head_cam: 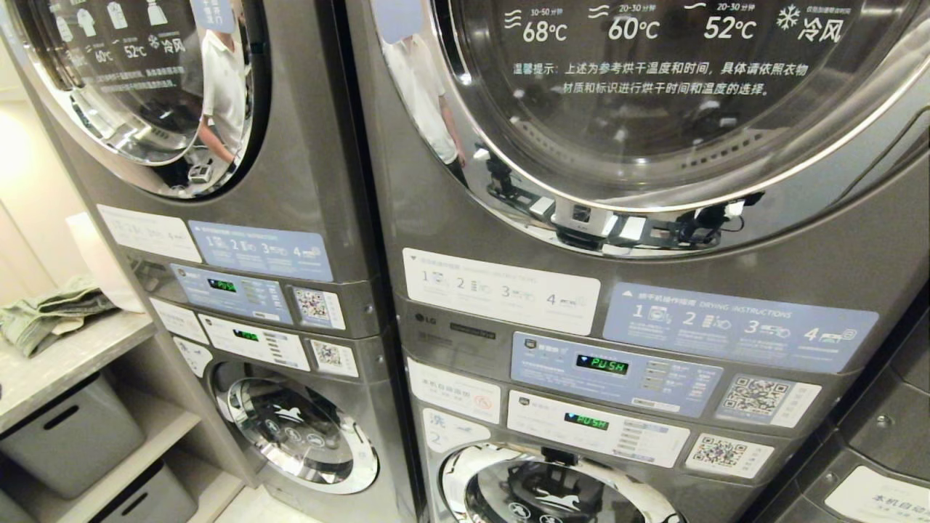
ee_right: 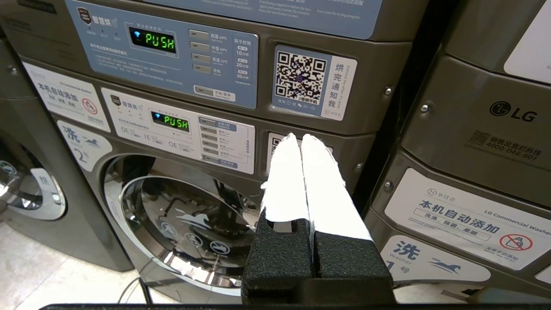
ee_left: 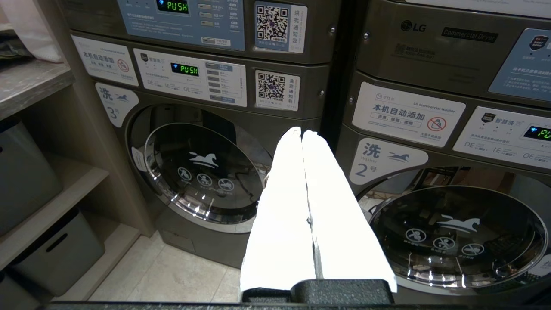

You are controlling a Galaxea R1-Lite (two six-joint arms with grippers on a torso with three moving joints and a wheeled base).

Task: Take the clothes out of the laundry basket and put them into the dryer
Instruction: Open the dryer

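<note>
Two stacks of grey machines fill the head view, a dryer on top and a washer below in each. The nearer dryer [head_cam: 654,109] is right in front of me, its round glass door closed. The laundry basket is out of view. Neither arm appears in the head view. My left gripper [ee_left: 301,131] hangs low in front of the washers, its white fingers [ee_left: 280,206] pressed together with nothing between them. My right gripper [ee_right: 300,137] is likewise shut and empty, pointing at the lower control panel [ee_right: 181,129] of the nearer stack.
A second dryer [head_cam: 145,80] stands to the left; a person is reflected in its door. Further left, a stone shelf [head_cam: 65,363] carries a folded greenish cloth [head_cam: 51,316], with grey bins [head_cam: 73,436] underneath. The washer doors [ee_left: 202,172] are closed above a pale tiled floor [ee_left: 172,275].
</note>
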